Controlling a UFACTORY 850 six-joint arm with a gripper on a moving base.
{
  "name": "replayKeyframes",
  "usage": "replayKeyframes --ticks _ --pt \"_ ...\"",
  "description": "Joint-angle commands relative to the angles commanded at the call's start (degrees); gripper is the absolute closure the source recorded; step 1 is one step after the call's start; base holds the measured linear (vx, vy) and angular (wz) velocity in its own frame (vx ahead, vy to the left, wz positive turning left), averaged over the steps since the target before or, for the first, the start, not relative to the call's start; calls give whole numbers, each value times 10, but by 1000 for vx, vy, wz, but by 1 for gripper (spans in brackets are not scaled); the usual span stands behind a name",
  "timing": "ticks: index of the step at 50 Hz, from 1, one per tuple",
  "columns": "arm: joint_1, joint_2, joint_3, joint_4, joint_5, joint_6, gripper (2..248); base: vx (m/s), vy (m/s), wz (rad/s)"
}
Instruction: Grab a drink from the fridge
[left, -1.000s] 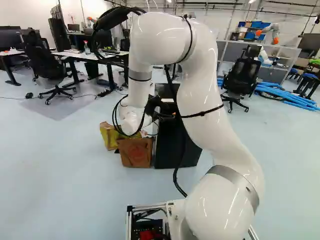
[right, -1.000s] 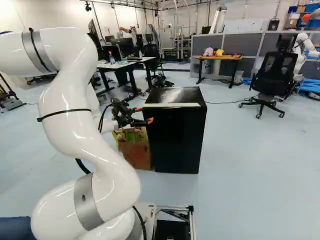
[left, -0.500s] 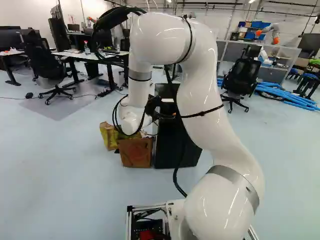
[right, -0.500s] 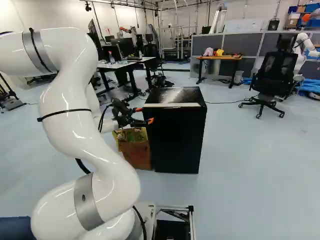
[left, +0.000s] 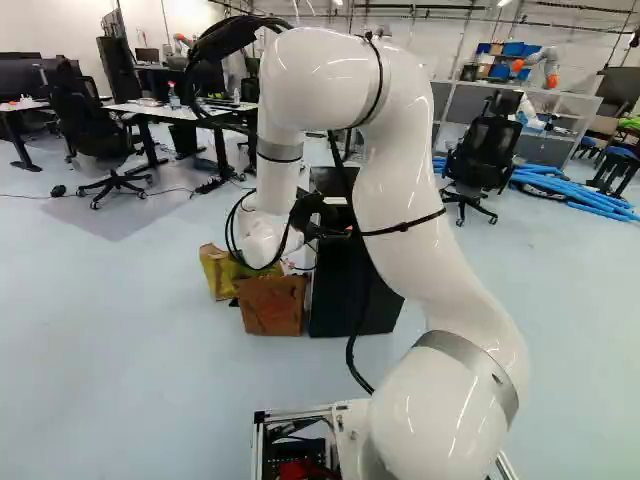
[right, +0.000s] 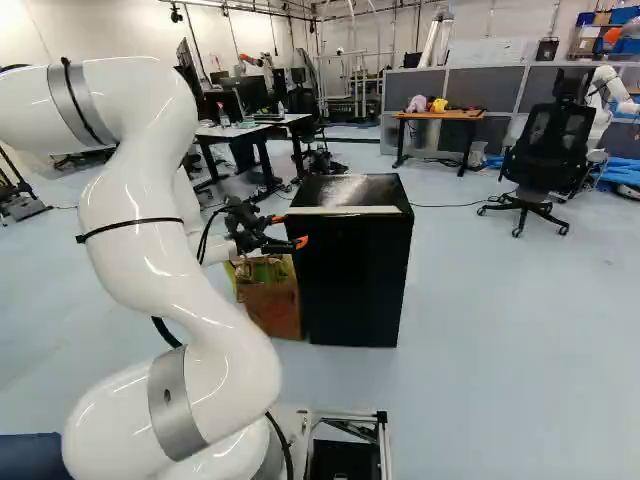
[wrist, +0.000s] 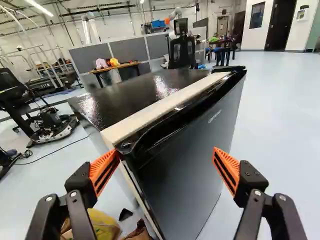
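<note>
Nothing visibly moves since the earlier frames: black mini fridge ahead, gripper wide open, holding nothing.
One orange pad sits at the fridge's top corner, contact unclear; the other stands well apart, across the door face seen in the wrist view. Brown bag crowds one side, shown more fully in the left base view; floor runs along the other.

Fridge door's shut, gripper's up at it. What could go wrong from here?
One orange pad of the open gripper sits right by the door's top corner; it may slip off or shove the fridge.

The brown bag stands close beside the fridge; lowering there might snag it.
</note>
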Motion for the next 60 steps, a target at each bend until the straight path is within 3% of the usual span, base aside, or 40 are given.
replayKeyframes --ticks 38,60 --pt "0 0 -1 29 19 0 3 0 0 0" --pt "11 13 26 48 26 0 3 -2 -1 -4"
